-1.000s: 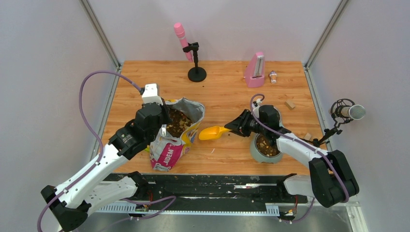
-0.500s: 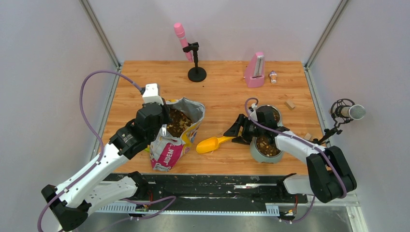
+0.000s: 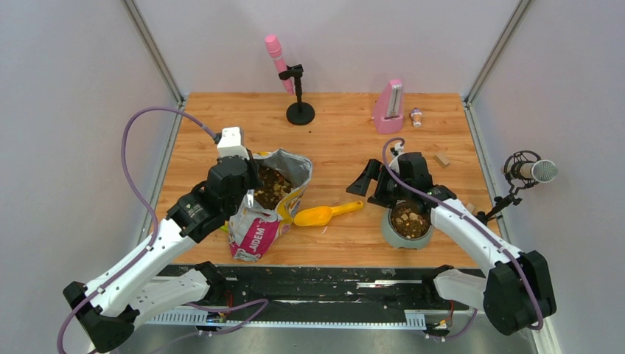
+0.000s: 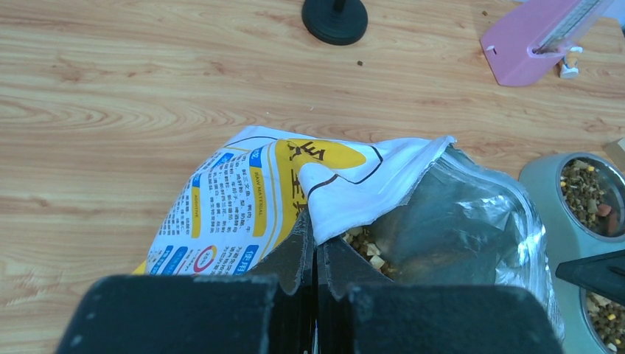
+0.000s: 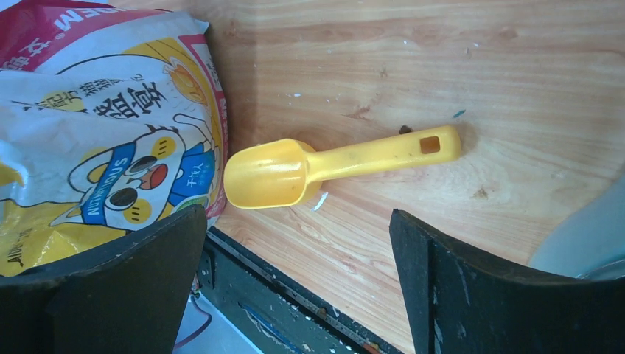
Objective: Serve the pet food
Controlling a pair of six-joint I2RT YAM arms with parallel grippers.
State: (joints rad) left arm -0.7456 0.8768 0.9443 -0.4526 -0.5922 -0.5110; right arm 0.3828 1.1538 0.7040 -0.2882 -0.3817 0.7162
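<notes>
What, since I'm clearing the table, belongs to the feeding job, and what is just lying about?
For the job: pet food, bag, yellow scoop, grey bowl.
Lying about: pink microphone on its stand, pink metronome, wooden block.

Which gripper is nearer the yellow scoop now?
Right. The right gripper hovers open by the handle end of the yellow scoop; the left gripper sits past its bowl, shut on the bag.

A pink microphone on a stand and a pink metronome sit along the table's far edge.
</notes>
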